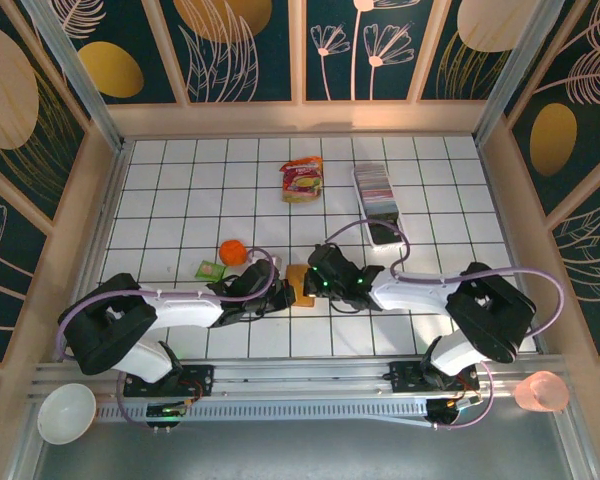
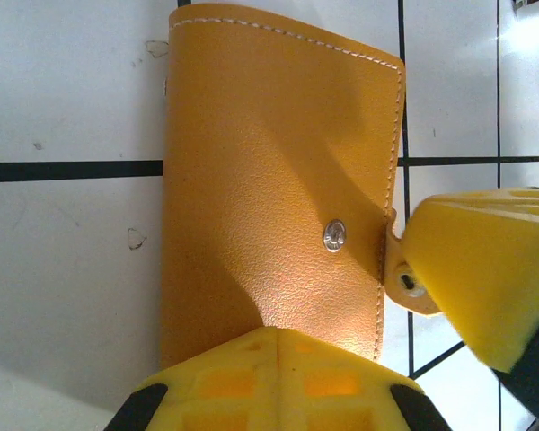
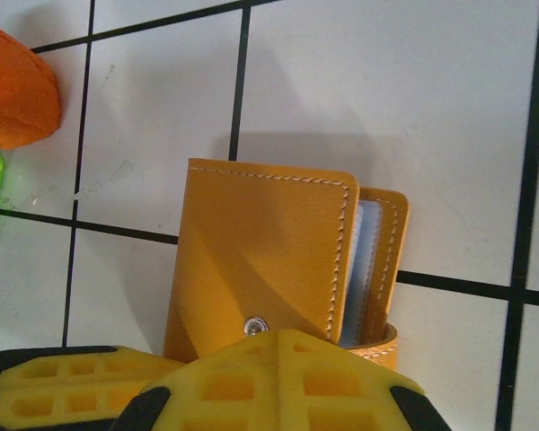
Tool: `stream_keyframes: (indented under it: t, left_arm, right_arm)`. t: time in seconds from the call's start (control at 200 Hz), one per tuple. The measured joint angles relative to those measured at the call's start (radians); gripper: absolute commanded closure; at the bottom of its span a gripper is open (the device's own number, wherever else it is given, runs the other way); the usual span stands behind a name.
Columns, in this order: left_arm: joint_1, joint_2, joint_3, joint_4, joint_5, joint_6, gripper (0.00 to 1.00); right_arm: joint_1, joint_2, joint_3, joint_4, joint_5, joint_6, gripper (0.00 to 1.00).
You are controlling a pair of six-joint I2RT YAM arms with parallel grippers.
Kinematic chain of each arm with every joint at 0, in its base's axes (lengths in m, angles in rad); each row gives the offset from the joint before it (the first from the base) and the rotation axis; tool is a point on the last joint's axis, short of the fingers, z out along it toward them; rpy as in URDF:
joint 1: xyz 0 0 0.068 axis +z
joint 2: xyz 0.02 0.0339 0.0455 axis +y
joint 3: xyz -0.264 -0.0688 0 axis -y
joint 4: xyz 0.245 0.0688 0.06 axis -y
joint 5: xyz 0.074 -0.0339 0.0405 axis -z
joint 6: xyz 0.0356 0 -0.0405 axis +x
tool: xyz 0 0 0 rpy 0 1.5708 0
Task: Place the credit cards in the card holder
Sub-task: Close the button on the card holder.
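**Spreading the card holder open before any card is going in**

The small orange-brown leather card holder (image 1: 299,286) is lying on the white tiled table (image 1: 180,190) between the two arms. Its clasp tab (image 2: 404,285) is hanging unsnapped, and its cover is gaping just enough to be showing the grey-blue inside (image 3: 364,260).

The left fingers (image 2: 216,386) are pressed together with nothing between them, their tips sitting over the holder's near edge. The right fingers (image 3: 278,377) are likewise closed and gripping nothing, with one yellow pad touching the tab.

The step in hand is probably opening the holder. To do it well, the left arm should be pinning the back cover flat. Meanwhile the right should be slipping a tip into the gap by the stitched edge and folding the cover over slowly, as smooth tiles may be letting it slide.

Counting:
- one card holder
- one long clear plastic tray (image 1: 378,228), well apart, carrying a row of mixed-colour credit cards (image 1: 375,183) too fine to count
- one red-and-yellow snack packet (image 1: 302,180)
- one orange ball (image 1: 231,252)
- one small green packet (image 1: 210,269)
- one white bowl (image 1: 65,412)
- one pink cup (image 1: 542,392)
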Motion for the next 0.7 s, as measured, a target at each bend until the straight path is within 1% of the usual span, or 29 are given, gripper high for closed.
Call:
stream_keyframes:
  t: [0.696]
  left_arm:
    - [0.005, 0.003, -0.013, 0.029, 0.012, 0.000, 1.00]
  right_arm:
    - [-0.001, 0.095, 0.058, 0.018, 0.007, 0.032, 1.00]
